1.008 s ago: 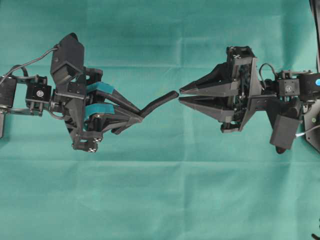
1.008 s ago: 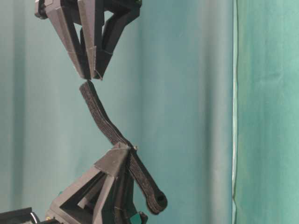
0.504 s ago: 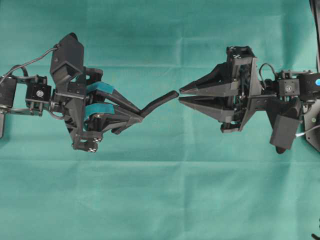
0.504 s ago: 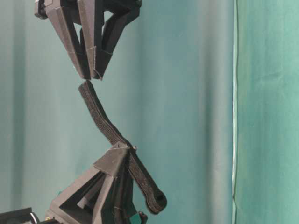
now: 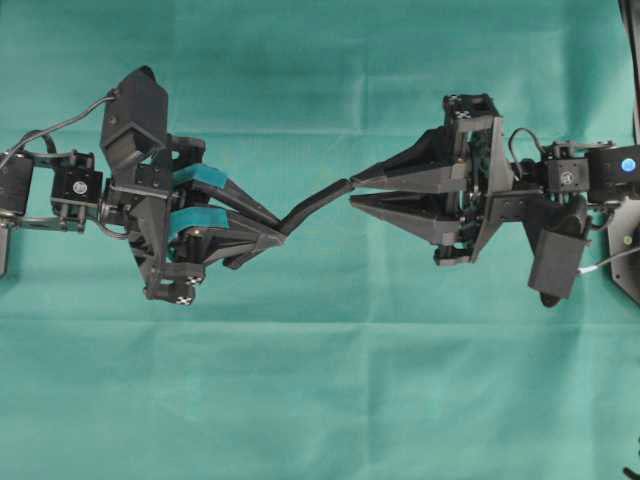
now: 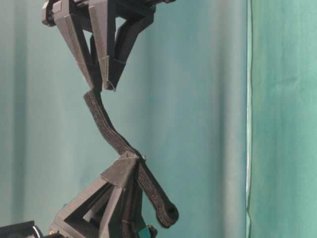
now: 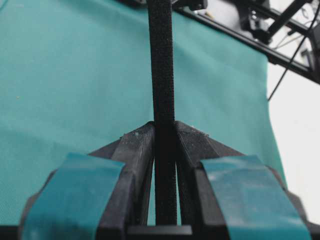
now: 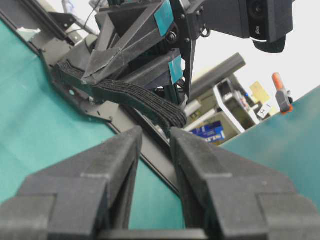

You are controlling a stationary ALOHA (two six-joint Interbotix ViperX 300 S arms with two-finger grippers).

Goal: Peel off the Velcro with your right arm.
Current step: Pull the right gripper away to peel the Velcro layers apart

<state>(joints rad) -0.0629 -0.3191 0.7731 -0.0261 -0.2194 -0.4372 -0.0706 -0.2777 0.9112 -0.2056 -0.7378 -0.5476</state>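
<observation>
Clamped between the teal-taped jaws of the left gripper (image 5: 268,232), the Velcro (image 5: 315,201) was held in the air above the green-covered tabletop (image 5: 330,400). From that grip the black strip was seen slanting up and to the right in the overhead view, its free end brought right up to the tips of the right gripper (image 5: 356,190). The right arm's (image 5: 560,190) plain dark jaws were kept nearly together with only a narrow gap left between them; in the right wrist view the strip's end (image 8: 170,114) was seen just beyond the tips, not yet pinched. In the table-level view the rounded end of the strip (image 6: 168,214) was seen protruding behind the left gripper (image 6: 124,166).
</observation>
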